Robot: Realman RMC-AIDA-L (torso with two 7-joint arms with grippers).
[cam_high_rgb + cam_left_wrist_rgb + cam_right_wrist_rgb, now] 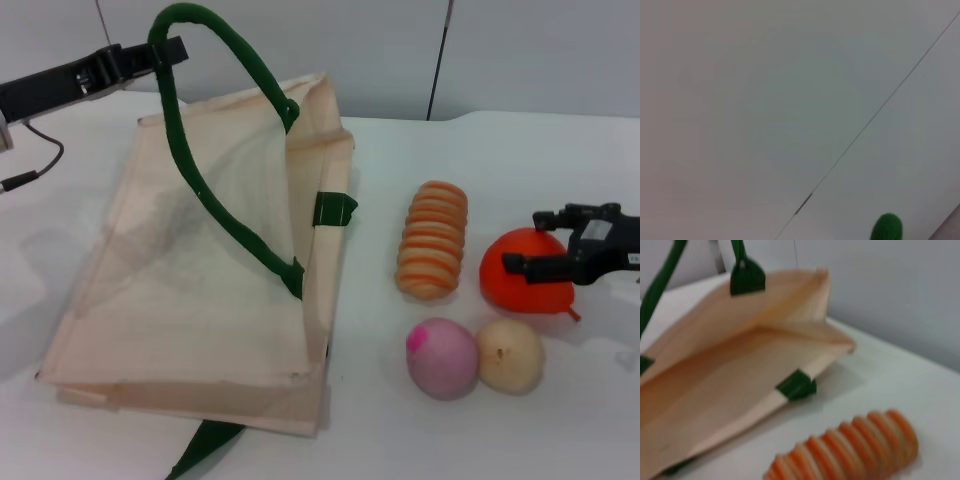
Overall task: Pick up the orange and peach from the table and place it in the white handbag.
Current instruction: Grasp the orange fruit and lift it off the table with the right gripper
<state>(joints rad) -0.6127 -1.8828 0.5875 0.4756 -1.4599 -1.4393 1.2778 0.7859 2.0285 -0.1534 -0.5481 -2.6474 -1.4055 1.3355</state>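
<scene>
The orange [525, 280] rests on the table at the right. My right gripper [530, 241] hovers over its top, open, one finger on each side. The peach [442, 358], pink with a magenta spot, lies in front of it, nearer the table's front edge. The white handbag [200, 290] lies flat on the left with its mouth facing the fruits, and its opening also shows in the right wrist view [740, 375]. My left gripper [165, 50] is at the back left, shut on the bag's green handle [215, 35] and holding it up. A green tip of that handle [886, 229] shows in the left wrist view.
An orange-striped ridged roll [433, 240] lies between the bag and the orange, and it shows in the right wrist view [850, 452]. A pale tan round fruit [510, 355] touches the peach on its right. A wall stands behind the table.
</scene>
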